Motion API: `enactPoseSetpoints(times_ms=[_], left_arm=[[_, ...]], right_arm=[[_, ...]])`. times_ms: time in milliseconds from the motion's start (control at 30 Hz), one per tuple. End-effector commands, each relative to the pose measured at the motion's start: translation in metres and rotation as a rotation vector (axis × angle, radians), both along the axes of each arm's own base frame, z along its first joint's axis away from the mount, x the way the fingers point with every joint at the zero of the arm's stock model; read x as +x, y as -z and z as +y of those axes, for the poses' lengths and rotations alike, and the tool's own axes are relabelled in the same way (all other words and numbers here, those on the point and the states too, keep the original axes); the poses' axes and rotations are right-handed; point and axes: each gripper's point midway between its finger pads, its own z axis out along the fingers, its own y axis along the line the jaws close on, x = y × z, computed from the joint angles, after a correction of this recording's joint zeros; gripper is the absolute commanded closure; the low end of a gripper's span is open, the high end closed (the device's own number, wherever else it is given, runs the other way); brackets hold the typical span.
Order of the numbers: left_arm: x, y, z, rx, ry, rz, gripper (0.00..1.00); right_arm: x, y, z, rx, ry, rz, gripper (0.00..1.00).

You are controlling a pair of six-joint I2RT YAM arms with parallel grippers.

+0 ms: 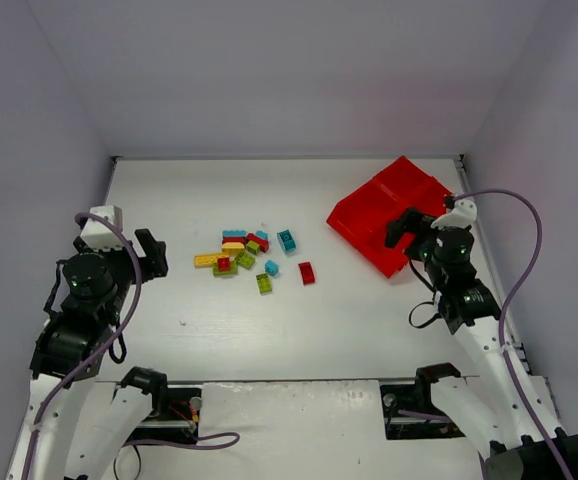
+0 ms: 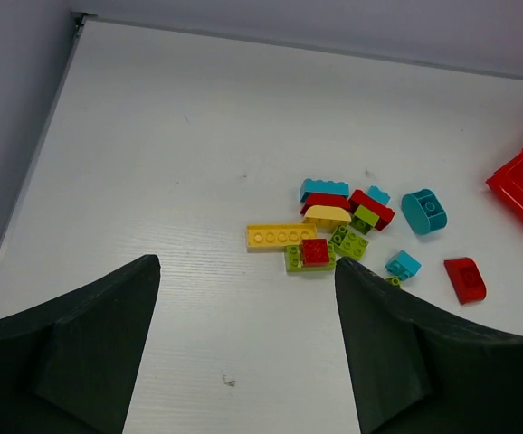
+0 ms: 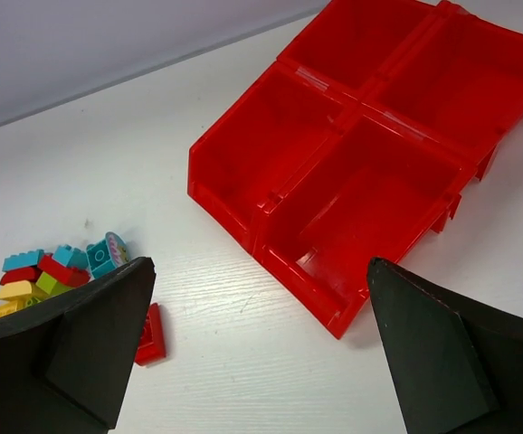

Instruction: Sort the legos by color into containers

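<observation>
The legos [image 1: 244, 255] lie in a loose cluster mid-table: red, yellow, lime green and cyan bricks. A lone red brick [image 1: 306, 272] lies to their right. They also show in the left wrist view [image 2: 334, 231] and at the left edge of the right wrist view [image 3: 53, 271]. The red tray [image 1: 364, 225] with four square compartments sits at the far right, all compartments empty in the right wrist view [image 3: 271, 127]. My left gripper [image 1: 152, 252] is open and empty, left of the cluster. My right gripper [image 1: 401, 230] is open and empty, over the tray's near corner.
White walls enclose the table on the left, back and right. Cables loop beside both arms [image 1: 524, 260]. A small dark speck [image 2: 231, 382] marks the table between the left fingers.
</observation>
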Motion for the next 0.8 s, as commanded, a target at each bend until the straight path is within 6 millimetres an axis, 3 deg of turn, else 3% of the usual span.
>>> enactPoseSetpoints(times_ms=[0,167,367,433,467,533,600,633,667,733,767], left_arm=[[0.006,0.002,-0.003,-0.012,0.002,-0.002,0.29],[0.009,0.011,-0.006,-0.034,0.004,0.008,0.29],[0.02,0.021,-0.013,-0.067,0.01,0.015,0.29],[0.022,0.025,-0.014,-0.072,0.012,0.02,0.29],[0.023,0.027,-0.014,-0.071,0.012,0.024,0.28],[0.025,0.03,-0.014,-0.066,0.012,0.03,0.28],[0.025,0.033,-0.013,-0.058,0.008,0.033,0.28],[0.025,0.038,-0.011,-0.051,-0.001,0.043,0.28],[0.024,0.04,-0.01,-0.049,-0.007,0.043,0.29],[0.024,0.049,-0.009,-0.045,-0.014,0.054,0.28],[0.023,0.048,-0.008,-0.045,-0.014,0.047,0.29]], right_arm=[[0.008,-0.03,0.007,0.033,-0.018,-0.092,0.0],[0.014,-0.026,0.041,0.005,-0.226,-0.076,0.0],[0.041,-0.002,0.065,-0.042,-0.262,0.034,0.0],[0.048,-0.006,0.079,-0.066,-0.298,0.031,0.0],[0.054,0.005,0.084,-0.081,-0.305,0.064,0.0],[0.061,0.002,0.102,-0.121,-0.341,0.053,0.0],[0.071,0.016,0.115,-0.171,-0.349,0.082,0.0],[0.073,0.012,0.132,-0.198,-0.388,0.065,0.03],[0.077,0.027,0.143,-0.217,-0.41,0.097,0.06],[0.085,0.028,0.162,-0.25,-0.433,0.091,0.09],[0.091,0.046,0.17,-0.267,-0.448,0.13,0.11]])
